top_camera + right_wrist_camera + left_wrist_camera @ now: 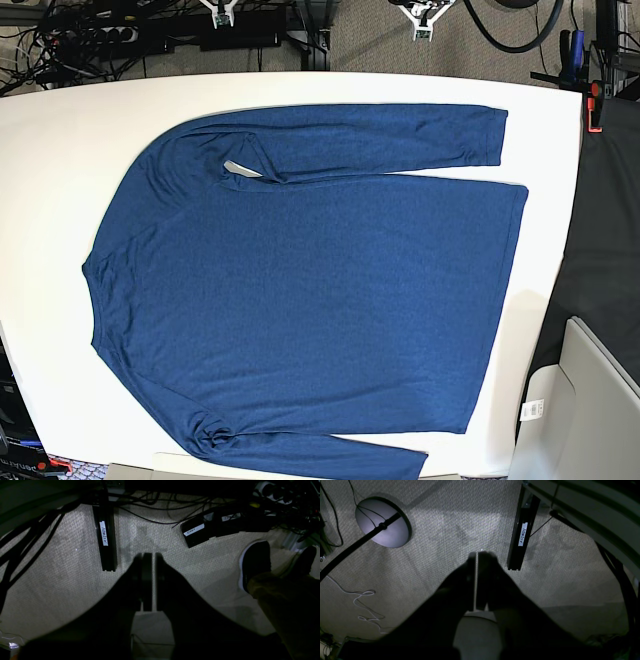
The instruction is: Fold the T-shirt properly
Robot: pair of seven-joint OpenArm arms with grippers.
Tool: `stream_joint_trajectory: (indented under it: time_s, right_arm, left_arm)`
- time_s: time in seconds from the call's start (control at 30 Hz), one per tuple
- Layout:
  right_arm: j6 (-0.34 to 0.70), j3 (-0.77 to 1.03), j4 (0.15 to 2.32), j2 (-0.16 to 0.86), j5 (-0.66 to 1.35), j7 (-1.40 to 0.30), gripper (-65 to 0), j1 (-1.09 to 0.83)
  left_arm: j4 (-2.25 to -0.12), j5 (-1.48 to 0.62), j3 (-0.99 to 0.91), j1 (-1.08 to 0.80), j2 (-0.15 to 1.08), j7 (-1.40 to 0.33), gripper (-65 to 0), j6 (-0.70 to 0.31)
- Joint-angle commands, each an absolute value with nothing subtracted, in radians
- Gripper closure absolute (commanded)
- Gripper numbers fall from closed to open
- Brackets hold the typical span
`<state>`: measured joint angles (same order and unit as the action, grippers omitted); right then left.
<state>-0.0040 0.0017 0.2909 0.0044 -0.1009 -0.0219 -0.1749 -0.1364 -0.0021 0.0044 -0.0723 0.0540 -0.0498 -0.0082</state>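
Blue heathered knit spreads over most of the white tabletop (60,120) in the base view: the large dark blue long-sleeved T-shirt (300,290) lies flat and open, collar toward that view's left. One sleeve runs along the far edge of the body, its cuff (494,135) near the table's right side; the other sleeve (320,455) lies along the near edge and partly runs out of frame. I judge that the folding has hardly begun: the body is one full layer, with no crease across it, and the sleeves only lie alongside it. Neither of my arms shows over the table. Both wrist cameras look down at woven grey carpet (445,562) instead, so I am hanging off the table edges, well apart from the garment. My left gripper (477,555) has its dark fingers pressed nearly together, only a thin bright slit between them, and holds nothing; a round grey lamp base (382,523) and a black labelled bar (522,540) lie beyond it. My right gripper (150,556) is likewise drawn together and empty, above carpet, near another black labelled bar (105,537) and a person's dark shoe (255,560). Everything remains to do: reaching in, folding sleeves across, halving the body.
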Motion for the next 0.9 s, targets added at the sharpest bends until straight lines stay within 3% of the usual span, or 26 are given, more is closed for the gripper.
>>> stream_joint_trajectory:
  time_s: [0.0,0.87]
  right_arm:
    - [-0.004,0.005,0.292,0.005,-0.099,-0.012,-0.2,-0.185]
    - [-0.004,0.005,0.294,0.012,-0.099,-0.012,-0.2,-0.193]
  left_arm:
    - [-0.137,0.005,0.005,-0.074,0.061,-0.039,-0.4,-0.005]
    - [-0.137,0.005,0.005,-0.094,0.062,-0.036,-0.4,-0.005]
